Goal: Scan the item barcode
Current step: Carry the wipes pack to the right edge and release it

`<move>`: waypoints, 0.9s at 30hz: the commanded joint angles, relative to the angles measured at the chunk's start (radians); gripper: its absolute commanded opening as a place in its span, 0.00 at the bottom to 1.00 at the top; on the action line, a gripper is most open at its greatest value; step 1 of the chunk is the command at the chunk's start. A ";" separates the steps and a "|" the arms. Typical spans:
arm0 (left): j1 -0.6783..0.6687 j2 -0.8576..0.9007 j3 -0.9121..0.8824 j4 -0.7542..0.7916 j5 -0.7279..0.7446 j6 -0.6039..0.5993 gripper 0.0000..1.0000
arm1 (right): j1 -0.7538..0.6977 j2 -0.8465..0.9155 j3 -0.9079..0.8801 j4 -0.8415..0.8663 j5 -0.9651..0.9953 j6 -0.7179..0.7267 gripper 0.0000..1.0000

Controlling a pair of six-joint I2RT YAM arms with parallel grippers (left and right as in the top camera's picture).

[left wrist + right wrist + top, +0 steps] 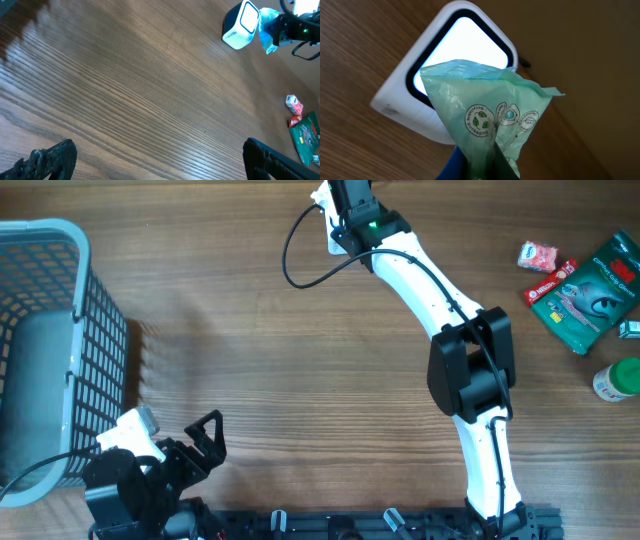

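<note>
The item is a pale green plastic packet [485, 110] with printed round logos. My right gripper [490, 167] is shut on its lower end and holds it in front of the lit window of the white barcode scanner [445, 60]. In the overhead view the right gripper [345, 220] is at the table's far edge over the scanner [324, 230], and the packet is hidden under the arm. The left wrist view shows the scanner [241, 25] with the packet [266, 27] beside it. My left gripper [205, 435] stands open and empty at the near left, over bare wood [160, 160].
A grey mesh basket [40, 350] stands at the left edge, close to the left arm. At the right edge lie a green packet [590, 290], a small red-and-white packet [537, 255] and a green-capped bottle [620, 380]. A black cable [300, 260] loops beside the scanner.
</note>
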 commanded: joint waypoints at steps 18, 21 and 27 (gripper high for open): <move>0.002 -0.002 -0.002 0.002 0.008 0.019 1.00 | -0.397 -0.111 -0.169 -0.543 -0.027 0.809 0.04; 0.002 -0.002 -0.002 0.002 0.008 0.019 1.00 | -0.527 -0.111 -0.324 -0.361 -0.027 0.581 0.04; 0.002 -0.002 -0.002 0.002 0.008 0.019 1.00 | -0.730 -0.111 -0.399 -0.270 -0.020 0.699 0.04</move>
